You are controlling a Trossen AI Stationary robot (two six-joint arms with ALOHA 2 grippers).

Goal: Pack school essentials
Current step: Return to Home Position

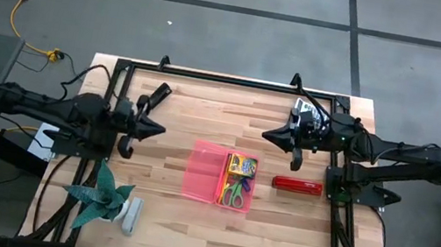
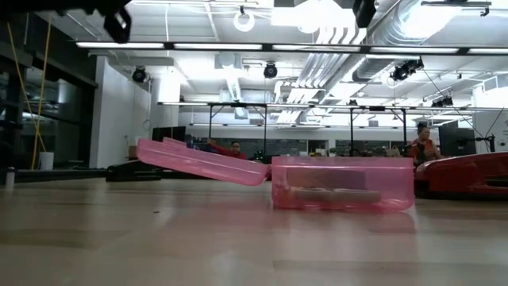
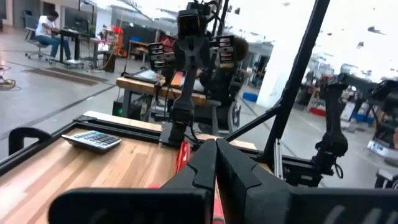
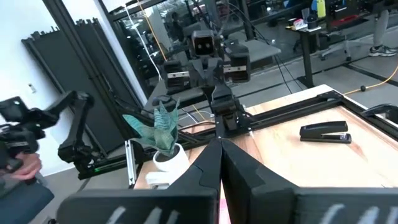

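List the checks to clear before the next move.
1. Left pincer clear of the box: ok, shut and well apart from it.
2. Right pincer clear of the box: ok, shut and apart from it.
3. Lid closed: not ok, it lies open.
4. Scissors inside: ok.
5. Crayons inside: ok.
6. Erasers inside: cannot tell.

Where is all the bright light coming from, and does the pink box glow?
Low view: long ceiling lamps shine white, and light passes through the pink box. Left wrist view: glare washes out the room beyond. High view: even light, only soft shadows on the table.
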